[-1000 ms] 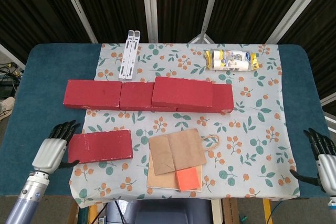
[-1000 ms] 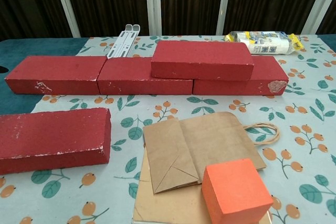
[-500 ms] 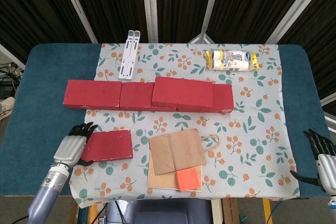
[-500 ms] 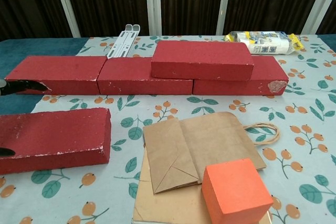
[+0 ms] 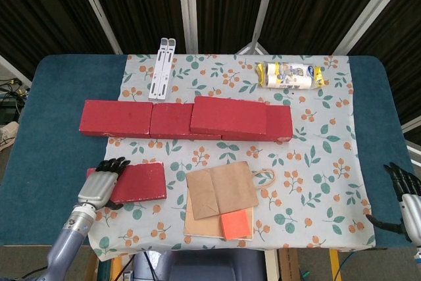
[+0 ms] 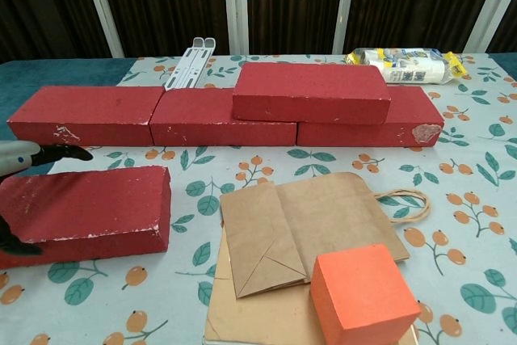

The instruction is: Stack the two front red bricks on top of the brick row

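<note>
A: Where is the loose red brick [image 5: 133, 182]?
B: At the front left of the floral tablecloth [image 5: 316, 162], lying flat, just left of the brown paper bag [image 5: 220, 190]. In the chest view its left end seems to sit no higher than its right.

A: And the left hand [image 5: 102, 183]?
B: It is on the brick's left end, dark fingers [image 5: 113, 163] over the top edge and the thumb low at the front side. It does not grip the brick there.

A: The brick row [image 5: 184, 120]?
B: Behind, well apart from the loose brick. Three red bricks lie end to end, and a fourth brick [image 5: 228, 117] lies on top, across the joint between the middle and right ones. That makes five red bricks counted.

A: The right hand [image 5: 408, 202]?
B: Down at the front right corner, over the blue table cover [image 5: 46, 136]. Fingers apart and pointing up, holding nothing.

A: What else lies on the cloth?
B: One orange block [image 5: 235, 224] on a tan board [image 5: 204, 225] under the bag, one white folding stand [image 5: 162, 68] at the back left, and one pack of white rolls [image 5: 291, 75] with yellow printing at the back right.

A: The room?
B: Dark curtains [image 5: 131, 4] behind the table, crossed by pale metal bars.
</note>
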Robot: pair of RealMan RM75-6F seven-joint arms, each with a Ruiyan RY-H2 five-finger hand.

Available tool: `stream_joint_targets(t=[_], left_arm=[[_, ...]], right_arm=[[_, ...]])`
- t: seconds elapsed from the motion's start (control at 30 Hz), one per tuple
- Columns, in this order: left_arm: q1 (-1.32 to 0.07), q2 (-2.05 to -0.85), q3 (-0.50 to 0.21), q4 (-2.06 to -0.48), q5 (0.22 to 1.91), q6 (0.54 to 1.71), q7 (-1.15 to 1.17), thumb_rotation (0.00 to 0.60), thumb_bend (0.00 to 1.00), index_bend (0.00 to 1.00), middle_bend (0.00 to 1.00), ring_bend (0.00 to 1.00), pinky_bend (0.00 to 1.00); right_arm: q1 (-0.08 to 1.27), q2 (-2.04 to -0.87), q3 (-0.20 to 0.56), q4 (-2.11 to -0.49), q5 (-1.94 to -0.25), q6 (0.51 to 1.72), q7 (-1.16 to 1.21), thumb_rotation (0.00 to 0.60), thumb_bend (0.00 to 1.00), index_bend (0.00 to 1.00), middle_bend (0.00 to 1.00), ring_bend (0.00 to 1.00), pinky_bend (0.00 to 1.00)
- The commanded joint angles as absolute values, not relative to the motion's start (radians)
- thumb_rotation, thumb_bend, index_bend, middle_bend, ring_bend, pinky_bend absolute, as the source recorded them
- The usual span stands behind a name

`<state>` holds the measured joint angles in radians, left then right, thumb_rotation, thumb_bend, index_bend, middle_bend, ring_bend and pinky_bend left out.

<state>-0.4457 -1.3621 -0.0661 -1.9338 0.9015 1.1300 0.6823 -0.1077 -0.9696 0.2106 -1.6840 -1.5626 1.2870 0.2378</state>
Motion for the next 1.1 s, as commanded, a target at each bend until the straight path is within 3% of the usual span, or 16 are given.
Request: stream_joint_targets(t=[0.03, 0.23, 0.43, 0.6, 0.67, 0.8, 0.87, 0.97, 1.1], left_arm=[[-0.456, -1.379, -0.064, -1.917, 0.898, 1.139, 0.687, 0.6, 0.0, 0.0, 0.0, 0.0, 0.0], [-0.47, -1.4, -0.056, -1.897, 0.887, 1.167, 0.708, 0.6, 0.0, 0.0, 0.01, 0.0, 0.11], [-0.496, -1.42, -0.043, -1.89, 0.826, 1.205, 0.807, 0.6, 0.0, 0.01, 0.11, 0.09, 0.21], [-0.521, -1.439, -0.044, -1.9, 0.786, 1.24, 0.872, 0.6, 0.0, 0.09, 0.17, 0.13, 0.24], [-0.527, -1.441, -0.049, -1.903, 0.782, 1.251, 0.879, 0.6, 0.0, 0.13, 0.21, 0.15, 0.24], [-0.545, -1.428, -0.068, -1.918, 0.775, 1.268, 0.891, 0.6, 0.0, 0.22, 0.29, 0.21, 0.27], [-0.561, -1.409, -0.091, -1.93, 0.771, 1.271, 0.896, 0.6, 0.0, 0.27, 0.32, 0.23, 0.27], [-0.61, -1.352, -0.165, -1.97, 0.671, 1.216, 0.886, 0.6, 0.02, 0.27, 0.32, 0.23, 0.27], [-0.737, -1.218, -0.312, -1.991, 0.386, 1.015, 0.864, 0.6, 0.03, 0.24, 0.29, 0.23, 0.27]], right_arm=[[-0.099, -0.967, 0.199, -1.686, -1.553, 1.291, 0.235, 0.6, 0.06, 0.0, 0.0, 0.0, 0.0], [-0.085, -0.96, 0.176, -1.692, -1.533, 1.307, 0.231, 0.6, 0.06, 0.0, 0.0, 0.0, 0.0], [-0.069, -0.956, 0.153, -1.697, -1.519, 1.314, 0.23, 0.6, 0.06, 0.0, 0.0, 0.0, 0.0], [-0.054, -0.955, 0.139, -1.699, -1.504, 1.312, 0.226, 0.6, 0.06, 0.0, 0.0, 0.0, 0.0], [-0.09, -0.927, 0.072, -1.675, -1.561, 1.328, 0.233, 0.6, 0.06, 0.0, 0.0, 0.0, 0.0], [-0.075, -0.923, 0.078, -1.703, -1.533, 1.33, 0.231, 0.6, 0.06, 0.0, 0.0, 0.0, 0.0], [-0.075, -0.939, 0.078, -1.694, -1.526, 1.344, 0.228, 0.6, 0.06, 0.0, 0.0, 0.0, 0.0], [-0.068, -0.948, 0.078, -1.695, -1.514, 1.352, 0.224, 0.6, 0.06, 0.0, 0.0, 0.0, 0.0], [-0.058, -0.96, 0.083, -1.699, -1.483, 1.351, 0.204, 0.6, 0.06, 0.0, 0.0, 0.0, 0.0]])
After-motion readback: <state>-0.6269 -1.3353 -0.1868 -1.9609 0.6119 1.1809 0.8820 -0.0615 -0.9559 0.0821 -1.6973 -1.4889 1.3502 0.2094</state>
